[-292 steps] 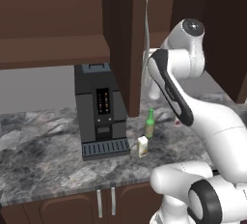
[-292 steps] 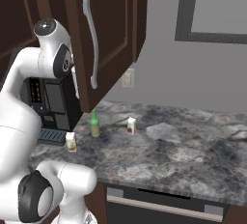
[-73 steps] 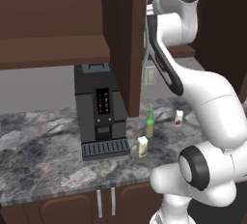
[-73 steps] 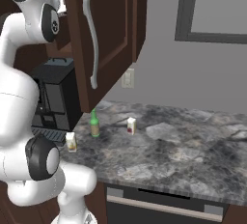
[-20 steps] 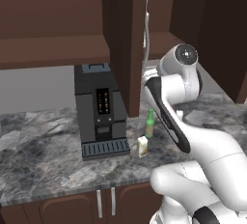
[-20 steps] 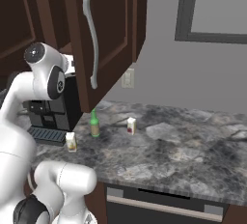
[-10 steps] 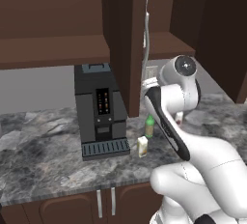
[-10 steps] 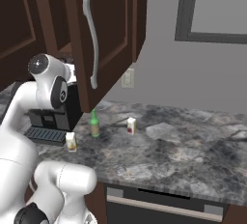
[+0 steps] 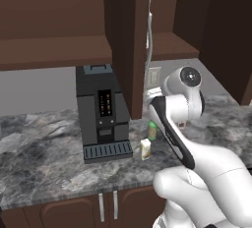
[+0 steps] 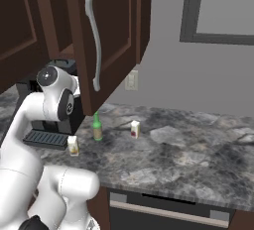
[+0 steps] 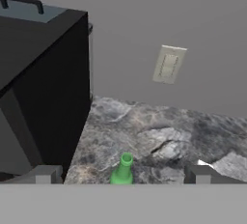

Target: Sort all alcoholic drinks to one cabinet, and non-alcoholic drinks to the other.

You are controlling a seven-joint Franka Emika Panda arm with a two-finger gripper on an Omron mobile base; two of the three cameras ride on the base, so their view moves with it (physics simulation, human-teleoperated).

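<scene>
Fingers (image 11: 46, 174) stand wide apart with nothing between them, one on each side at the bottom of the hand view. The gripper (image 11: 123, 175) hangs above the green bottle (image 11: 122, 171), and the round top of the bottle shows right in the middle of the gap. The bottle stands upright on the stone counter (image 11: 159, 131), just beside the black coffee machine (image 11: 43, 83).

To do this step well, I think the hand should go straight down so the neck stays in the middle. Then the fingers can close on the neck or the body below it. The bottle is tall and thin, so a bump from one finger could tip it over. The coffee machine is close, so the finger on that side should not scrape it.

From the right base view, the cream carton (image 10: 73, 146) sits near the bottle, in front of the machine. The white carton (image 10: 134, 129) sits on the bottle's other side, a bit apart. The narrow cabinet door (image 10: 106, 40) with the silver handle (image 10: 94, 45) is swung open above them.

A moment ago the arm's elbow was held higher. Now it has dropped lower, toward the counter. The bottle and both cartons have not moved.
</scene>
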